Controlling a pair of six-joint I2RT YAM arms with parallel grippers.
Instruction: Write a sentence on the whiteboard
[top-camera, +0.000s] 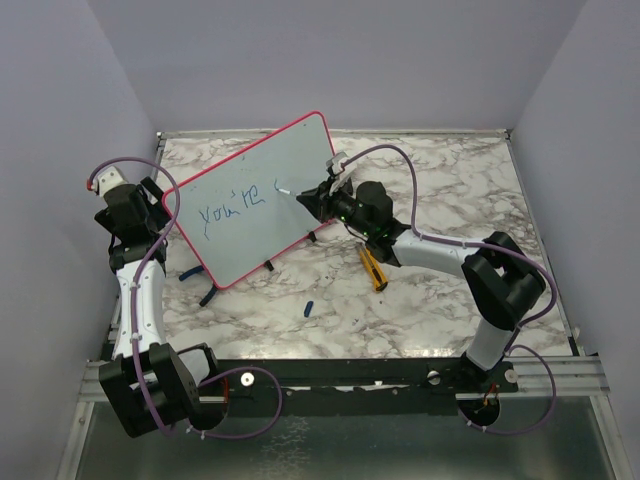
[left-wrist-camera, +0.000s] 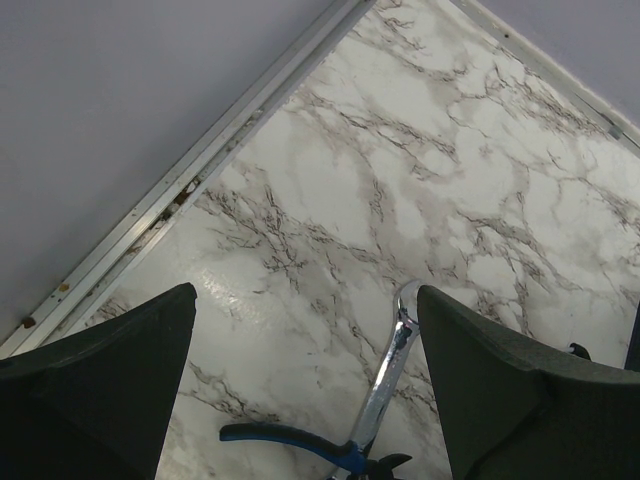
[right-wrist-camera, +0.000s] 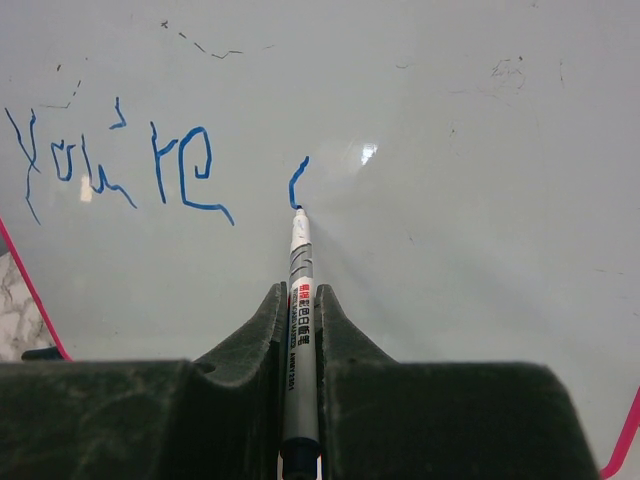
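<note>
Right tool (right-wrist-camera: 299, 305) clamps marker (right-wrist-camera: 300, 250), tip on whiteboard (right-wrist-camera: 480, 200) well clear of its edges; left tool (left-wrist-camera: 305, 300) gapes above table (left-wrist-camera: 330, 180).

Left wrist view: marble counter, edge rail, wall, two hand tools, two fingers.
Two dark, rough-surfaced fingers (left-wrist-camera: 110, 385) are recorded at the lower left and lower right corners, set wide apart. A white counter (left-wrist-camera: 400, 170) with grey-brown veining is shown between and beyond them. A bright metal wrench and blue-handled pliers are laid across each other on the counter near the bottom edge, the wrench slanted upward just beside the right finger; its lower end is cut off by the frame. A pale metal rail (left-wrist-camera: 200, 170) is run diagonally along the counter's edge, and a plain grey wall (left-wrist-camera: 120, 100) is seen behind it.
</note>
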